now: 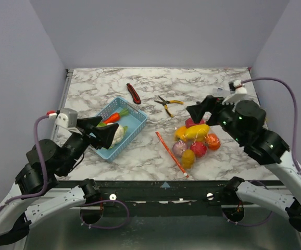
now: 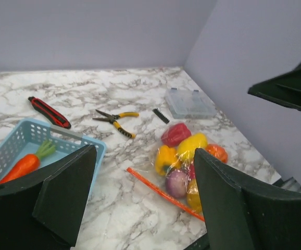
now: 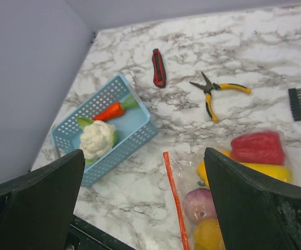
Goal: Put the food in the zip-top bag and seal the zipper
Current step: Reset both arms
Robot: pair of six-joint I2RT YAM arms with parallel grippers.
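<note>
Two arms are up over the marble table point(image 1: 155, 83), and both tools are wide apart with nothing between the fingers. The left gripper point(image 1: 104, 133) hangs over the blue basket point(image 1: 135, 121) at 9 o'clock on the table, fingers spread, gripping nothing. The right gripper point(image 1: 202, 108) hovers above the zip-top bag point(image 1: 209, 151) at 4 o'clock, jaws just as wide and free of the plastic.

In the bag, seven pieces of food are bunched together. A red pepper point(image 1: 193, 123) sits at the pile's 12 o'clock, with a long yellow piece point(image 1: 195, 131) touching it just below. An orange piece point(image 1: 212, 140) is at 3 o'clock, a purple onion point(image 1: 179, 148) at 8 o'clock, a red piece point(image 1: 198, 149) beside the onion, and a yellow lemon point(image 1: 188, 158) at 6 o'clock.

The zipper point(image 1: 171, 153) runs straight along the bag's 8 o'clock side, flat on the marble. Whether it is pressed shut I cannot tell.

Over in the basket lie the carrot point(image 1: 114, 117) and, at its 6 o'clock, the cauliflower point(image 1: 119, 133), right under the left fingers and well apart from the bag.

At 11 o'clock lies a red-handled knife point(image 1: 133, 92). Yellow-handled pliers point(image 1: 167, 104) rest near 12. A clear compartment box point(image 2: 188, 101) sits at 2 o'clock, a small black comb-like piece point(image 2: 161, 115) just beside it.
</note>
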